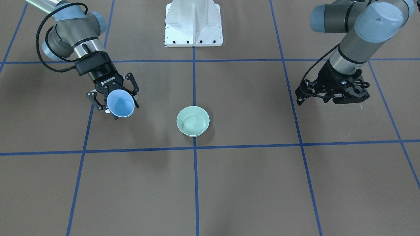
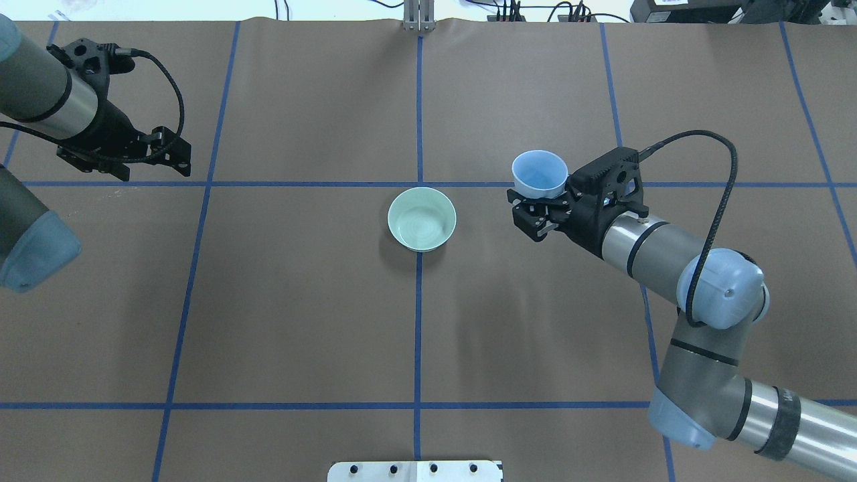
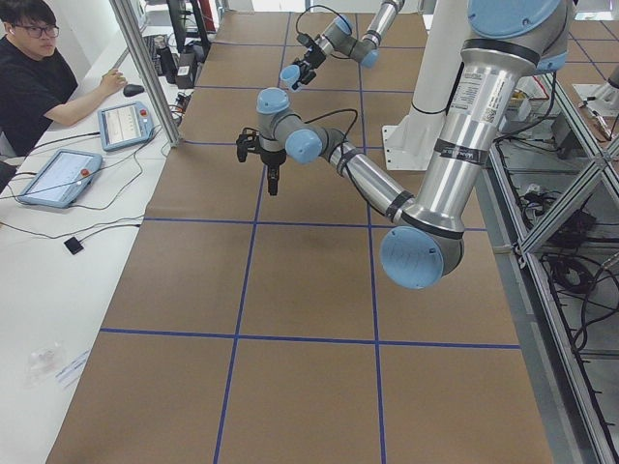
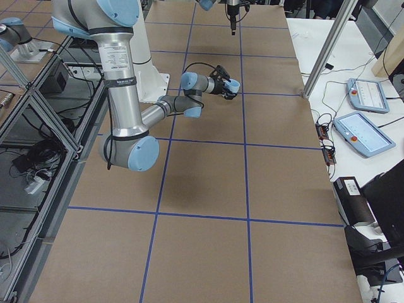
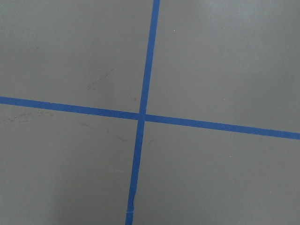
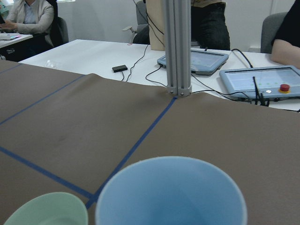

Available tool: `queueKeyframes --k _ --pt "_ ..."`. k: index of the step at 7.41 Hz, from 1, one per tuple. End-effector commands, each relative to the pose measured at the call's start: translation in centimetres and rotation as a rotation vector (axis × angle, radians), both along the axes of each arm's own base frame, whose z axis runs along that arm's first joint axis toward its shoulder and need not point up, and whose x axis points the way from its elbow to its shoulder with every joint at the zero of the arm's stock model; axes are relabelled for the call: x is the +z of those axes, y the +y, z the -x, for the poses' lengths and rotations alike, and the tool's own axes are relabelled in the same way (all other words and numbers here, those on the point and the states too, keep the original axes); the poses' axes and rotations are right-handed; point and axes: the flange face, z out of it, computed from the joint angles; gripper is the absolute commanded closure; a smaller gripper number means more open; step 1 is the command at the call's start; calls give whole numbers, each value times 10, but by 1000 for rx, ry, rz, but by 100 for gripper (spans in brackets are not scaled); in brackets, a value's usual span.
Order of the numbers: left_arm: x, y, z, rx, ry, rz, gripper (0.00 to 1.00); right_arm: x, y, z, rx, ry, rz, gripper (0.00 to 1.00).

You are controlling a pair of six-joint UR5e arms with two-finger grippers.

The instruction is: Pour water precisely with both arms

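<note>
The blue cup (image 2: 539, 173) is clamped by the right end effector (image 2: 529, 214), near the green bowl (image 2: 443, 201), where no water is seen. Light, stiff and probably slippery, the cup is best gripped on its wall. The left end effector's (image 3: 273, 182) opening is wide.

Right gripper (image 1: 115, 95) stretches toward centre, fingers (image 1: 93, 97) clamped on the blue cup (image 1: 120, 104). Left gripper (image 1: 331, 95) hangs out wide, pointing straight down.

No water shows in the pale green bowl (image 2: 395, 211) at the bench's middle. The right arm (image 2: 659, 244), grey with pale blue caps, reaches in from the robot-side edge. The right gripper (image 1: 120, 106) clasps a raised blue cup (image 2: 539, 171). The left arm (image 2: 40, 94) hangs toward the far left corner. The left gripper (image 2: 177, 157) points down, and its jaws stand open.
</note>
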Motion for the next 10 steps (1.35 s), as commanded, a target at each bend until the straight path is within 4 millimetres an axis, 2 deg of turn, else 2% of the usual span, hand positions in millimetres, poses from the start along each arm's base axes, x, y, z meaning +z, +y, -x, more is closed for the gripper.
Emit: queueKeyframes --k 1,3,6,7,10 --pt "16 -15 25 12 -30 -36 0 -19 23 36 -92 28 -10 100" --pt "37 -31 43 47 -63 -71 0 -55 22 67 -115 99 -5 100" --pt "64 -51 67 58 -99 -76 0 -85 8 88 -156 228 15 100" --pt "72 -56 71 58 -105 -76 0 -82 5 88 -189 263 34 100" --pt "76 -57 72 55 -108 -70 0 -79 -5 96 -285 409 79 100"
